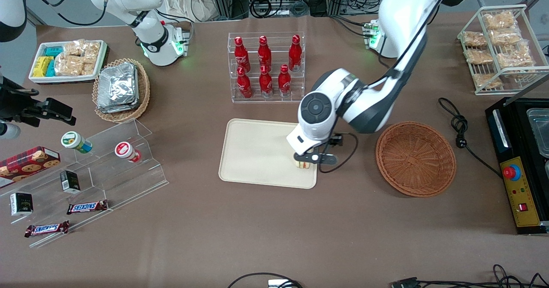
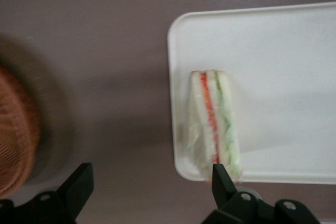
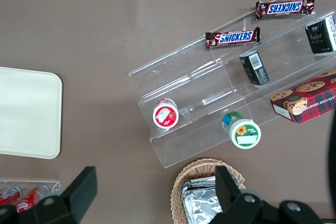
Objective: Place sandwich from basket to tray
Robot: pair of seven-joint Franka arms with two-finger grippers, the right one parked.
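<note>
Cream-beige tray [image 1: 257, 150] on the brown worktop [image 1: 274, 228] carries the sandwich [image 2: 214, 121], wedge lying on its side at the tray's edge nearest the basket [image 1: 416, 159], by the corner farther from the front camera. Gripper [image 1: 305, 162] hangs right above the sandwich, fingers [image 2: 79, 182] spread wide, holding nothing; one fingertip sits just over the wedge's end, the other over bare worktop. Red-brown wicker basket sits beside the tray toward the working arm's end, nothing in it. Red cola bottles [image 1: 266, 65] stand farther from the camera.
</note>
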